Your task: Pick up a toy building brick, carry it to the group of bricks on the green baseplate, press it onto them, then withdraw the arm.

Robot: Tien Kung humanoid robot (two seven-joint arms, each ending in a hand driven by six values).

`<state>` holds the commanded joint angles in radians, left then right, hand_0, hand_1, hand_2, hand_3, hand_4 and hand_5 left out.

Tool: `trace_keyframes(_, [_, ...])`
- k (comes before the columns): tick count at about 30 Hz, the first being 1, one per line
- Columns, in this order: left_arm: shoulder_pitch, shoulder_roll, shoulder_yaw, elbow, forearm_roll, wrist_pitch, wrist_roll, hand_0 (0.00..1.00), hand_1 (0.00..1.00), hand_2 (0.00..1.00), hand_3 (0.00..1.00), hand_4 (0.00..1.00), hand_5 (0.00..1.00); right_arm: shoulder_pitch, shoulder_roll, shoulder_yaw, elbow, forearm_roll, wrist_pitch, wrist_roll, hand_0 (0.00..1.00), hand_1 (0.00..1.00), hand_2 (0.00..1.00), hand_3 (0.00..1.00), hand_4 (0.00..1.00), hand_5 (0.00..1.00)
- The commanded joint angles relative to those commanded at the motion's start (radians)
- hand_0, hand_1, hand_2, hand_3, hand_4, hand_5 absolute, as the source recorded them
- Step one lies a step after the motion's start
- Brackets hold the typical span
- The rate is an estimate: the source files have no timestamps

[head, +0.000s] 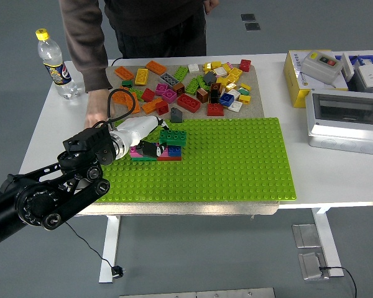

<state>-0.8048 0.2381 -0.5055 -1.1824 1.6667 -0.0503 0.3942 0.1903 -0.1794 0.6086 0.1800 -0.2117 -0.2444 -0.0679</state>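
We note the large green studded baseplate point(236, 161) on the white table point(336, 180). Our left hand point(150, 138) has its fingers closed around a dark green plastic brick point(173, 137), set atop the row of pink, blue and red bricks point(171, 152)

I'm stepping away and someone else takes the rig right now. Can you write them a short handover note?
Left robot hand: shut on the green brick, holding it right at the row of bricks on the green baseplate.
Right robot hand: not in view.
Loose bricks lie on the mat behind the baseplate.
A person stands at the far side, one hand resting on the table near the baseplate's left corner.
Done: brick grasped and carried to the group.
Left: whether it is seated cannot be told; press it down if needed, let go, withdraw the arm.
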Motion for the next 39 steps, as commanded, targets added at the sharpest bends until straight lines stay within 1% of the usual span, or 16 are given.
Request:
trace_keyframes(1, [0.001, 0.0, -0.001, -0.001, 0.0, -0.003, 0.004, 0.998, 0.969, 0.96, 0.524, 0.527, 0.195, 0.0, 0.0, 0.001, 0.0, 0.0, 0.0, 0.0, 0.668, 0.634, 0.645, 0.66, 0.364, 0.841])
trace_keyframes(5, [0.004, -0.001, -0.01, -0.011, 0.0, -0.028, 0.05, 0.998, 0.969, 0.96, 0.529, 0.522, 0.198, -0.002, 0.0, 0.007, 0.0, -0.006, 0.001, 0.001, 0.667, 0.633, 0.645, 0.662, 0.365, 0.841])
trace_keyframes(8, [0.01, -0.005, -0.026, -0.021, 0.006, -0.037, 0.086, 0.998, 0.969, 0.96, 0.529, 0.522, 0.198, -0.003, 0.0, 0.011, 0.0, -0.009, 0.001, 0.002, 0.667, 0.633, 0.645, 0.662, 0.365, 0.841])
trace_keyframes(11, [0.017, -0.011, -0.042, -0.029, 0.008, -0.038, 0.103, 0.998, 0.968, 0.962, 0.532, 0.522, 0.2, -0.004, 0.001, 0.014, 0.0, -0.012, 0.001, 0.003, 0.668, 0.632, 0.643, 0.661, 0.364, 0.838])
trace_keyframes(15, [0.022, -0.019, -0.054, -0.032, 0.011, -0.035, 0.11, 0.998, 0.968, 0.962, 0.532, 0.522, 0.2, -0.005, 0.002, 0.018, 0.0, -0.015, 0.001, 0.004, 0.668, 0.632, 0.643, 0.661, 0.364, 0.838])
trace_keyframes(23, [0.026, -0.024, -0.052, -0.032, 0.011, -0.025, 0.117, 0.998, 0.968, 0.965, 0.531, 0.523, 0.2, -0.005, 0.002, 0.021, 0.0, -0.02, 0.001, 0.005, 0.668, 0.632, 0.643, 0.661, 0.363, 0.838])
trace_keyframes(28, [0.027, -0.028, -0.049, -0.023, 0.008, -0.019, 0.12, 0.998, 0.968, 0.965, 0.531, 0.523, 0.2, -0.005, 0.002, 0.022, 0.0, -0.023, 0.001, 0.006, 0.668, 0.632, 0.643, 0.661, 0.363, 0.838])
trace_keyframes(29, [0.027, -0.028, -0.049, -0.021, 0.008, -0.018, 0.122, 0.998, 0.968, 0.967, 0.531, 0.524, 0.203, -0.005, 0.002, 0.022, 0.0, -0.023, 0.001, 0.006, 0.669, 0.632, 0.641, 0.66, 0.339, 0.825])
trace_keyframes(39, [0.026, -0.036, -0.037, 0.008, -0.004, -0.011, 0.126, 0.998, 0.969, 0.968, 0.539, 0.513, 0.204, -0.004, 0.004, 0.018, 0.0, -0.02, 0.003, 0.009, 0.67, 0.633, 0.641, 0.66, 0.337, 0.823])
